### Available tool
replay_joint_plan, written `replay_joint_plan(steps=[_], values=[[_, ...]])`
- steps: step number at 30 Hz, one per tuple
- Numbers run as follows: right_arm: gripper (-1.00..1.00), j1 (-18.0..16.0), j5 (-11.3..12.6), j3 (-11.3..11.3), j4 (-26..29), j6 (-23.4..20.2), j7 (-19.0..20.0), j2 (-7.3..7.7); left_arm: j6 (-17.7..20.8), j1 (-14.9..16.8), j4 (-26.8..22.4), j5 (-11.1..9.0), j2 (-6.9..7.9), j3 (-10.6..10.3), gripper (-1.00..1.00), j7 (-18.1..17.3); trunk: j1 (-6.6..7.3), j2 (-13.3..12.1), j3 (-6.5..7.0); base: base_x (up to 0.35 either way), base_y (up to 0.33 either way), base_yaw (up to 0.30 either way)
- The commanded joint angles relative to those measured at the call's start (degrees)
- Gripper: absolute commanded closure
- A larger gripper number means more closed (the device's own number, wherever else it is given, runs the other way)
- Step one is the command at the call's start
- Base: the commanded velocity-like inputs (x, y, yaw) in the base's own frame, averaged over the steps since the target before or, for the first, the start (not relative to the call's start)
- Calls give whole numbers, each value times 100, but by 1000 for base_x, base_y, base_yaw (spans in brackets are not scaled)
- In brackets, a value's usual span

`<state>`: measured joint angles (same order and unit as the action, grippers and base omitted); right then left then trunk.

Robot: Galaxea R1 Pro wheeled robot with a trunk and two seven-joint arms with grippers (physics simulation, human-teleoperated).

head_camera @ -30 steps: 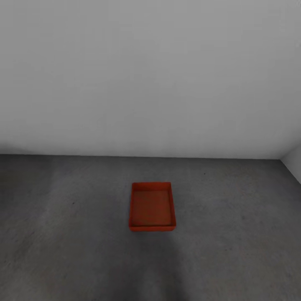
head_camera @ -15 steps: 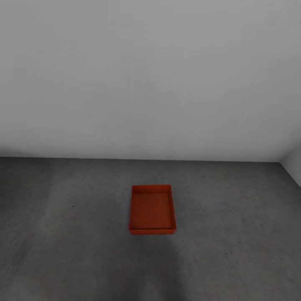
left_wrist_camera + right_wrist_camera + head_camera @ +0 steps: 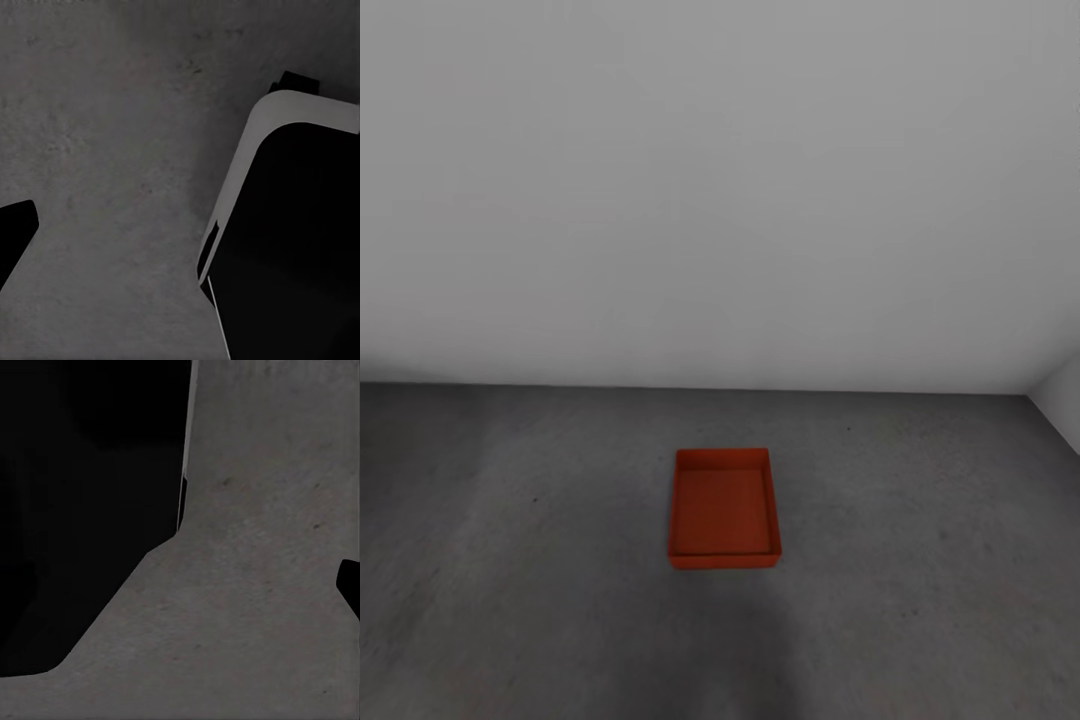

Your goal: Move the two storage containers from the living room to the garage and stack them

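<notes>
One storage container [image 3: 722, 508] sits open-top on the dark concrete floor [image 3: 510, 560], centre of head view, short of the white wall [image 3: 720, 180]. No gripper near it. Wrist views: floor plus dark robot body [image 3: 292, 240]. Finger opening on either gripper: can't tell; nothing seen held.

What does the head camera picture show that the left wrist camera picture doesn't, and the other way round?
The head view alone has an orange-red storage container, open and empty, standing on the floor a little way from a plain white wall. The left wrist view alone has a close look at a dark, pale-edged part of the robot's body. Both share the dark grey mottled concrete floor.
</notes>
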<state>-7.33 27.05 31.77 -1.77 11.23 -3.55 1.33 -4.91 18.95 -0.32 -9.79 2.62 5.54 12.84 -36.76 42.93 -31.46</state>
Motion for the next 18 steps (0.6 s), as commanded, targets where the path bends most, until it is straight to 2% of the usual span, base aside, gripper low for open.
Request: replay_joint_plan(steps=[1,13,16,18], values=[[-100,-5,44,48,-16,29,-2,-3,-27,3,5,-14,-2,43,-100,-1,-1,4,5,0,0,0],[-100,-5,101,40,-16,32,-5,-8,-23,3,-1,-24,-8,53,-100,-4,-1,4,115,0,0,0],[-100,-5,105,40,-16,30,-5,-9,17,-5,22,-52,-119,65,-100,-12,-1,4,143,0,0,0],[-100,-4,105,43,-16,29,-5,-9,56,-153,33,-64,-208,68,-100,-29,-1,4,161,0,0,0]])
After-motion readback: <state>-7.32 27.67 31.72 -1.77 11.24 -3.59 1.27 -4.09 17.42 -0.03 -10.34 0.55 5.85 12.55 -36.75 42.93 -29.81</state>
